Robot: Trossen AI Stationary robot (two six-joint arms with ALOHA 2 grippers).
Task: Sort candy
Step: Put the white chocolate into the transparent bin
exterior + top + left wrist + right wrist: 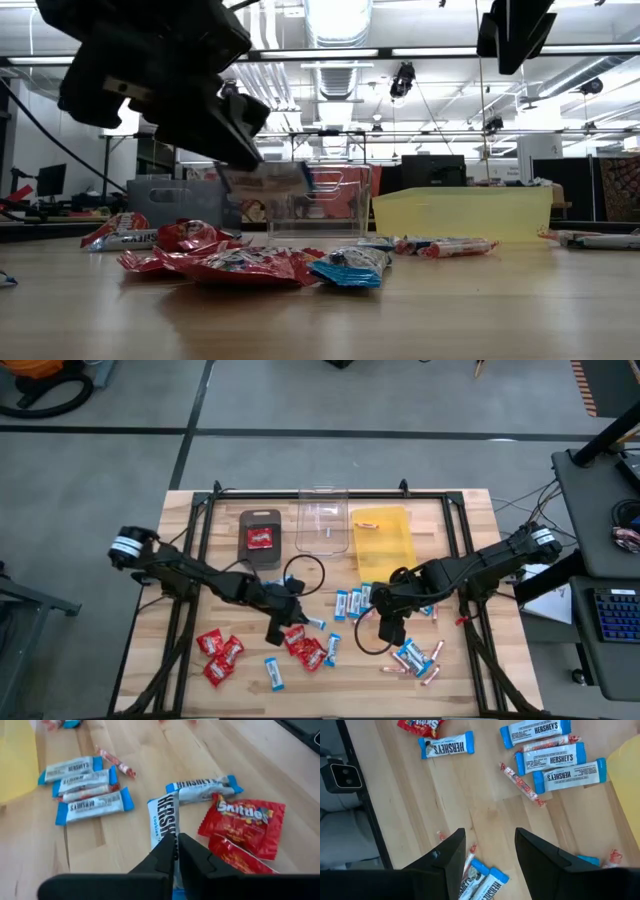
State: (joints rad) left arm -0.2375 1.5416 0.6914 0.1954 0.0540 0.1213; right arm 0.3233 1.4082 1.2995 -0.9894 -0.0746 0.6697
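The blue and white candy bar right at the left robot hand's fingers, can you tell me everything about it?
The bar is a flat rectangular sweet in a white wrapper with dark lettering and blue crimped ends. It is held above the wooden table, pointing away from the left gripper, whose dark fingers are shut on its near end. Its far end is clear of a second blue-and-white bar lying crosswise. Red packets sit just beside that second bar. The wrapper looks smooth and slightly shiny, unopened.
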